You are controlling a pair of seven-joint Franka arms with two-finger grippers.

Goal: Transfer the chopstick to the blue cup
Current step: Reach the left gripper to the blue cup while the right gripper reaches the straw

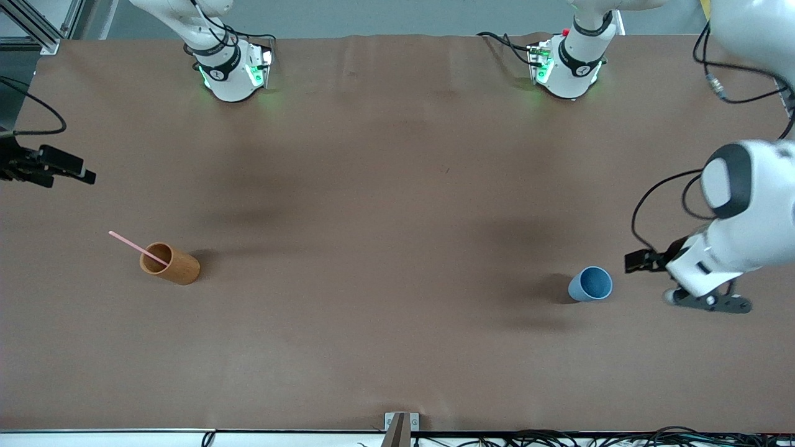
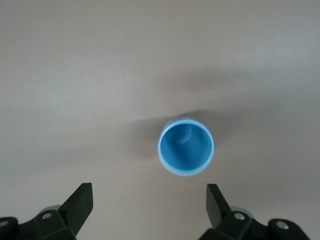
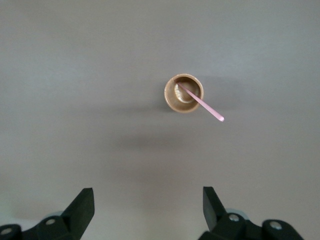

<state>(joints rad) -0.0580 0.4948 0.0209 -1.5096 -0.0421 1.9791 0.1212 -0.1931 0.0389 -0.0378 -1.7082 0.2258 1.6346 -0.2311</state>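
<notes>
The chopstick [image 1: 138, 248] stands leaning in the orange-brown cup [image 1: 170, 264], its lower end inside and its upper end sticking out past the rim toward the right arm's end of the table; the right wrist view shows it resting against the cup's inner wall. So the transfer has not begun: nothing holds the stick, and both steps are left, the lift out of this cup and the drop into the other. The blue cup [image 1: 590, 284] stands upright and empty well apart from it, toward the left arm's end of the table, at about the same nearness to the front camera. The right gripper [image 3: 148, 212] hangs high over the table near the orange-brown cup, jaws spread wide and holding nothing. The left gripper [image 2: 149, 209] hovers beside the blue cup, jaws wide open and empty, the cup's mouth plainly in its view. By my reading, 0 of the 2 steps are done.
</notes>
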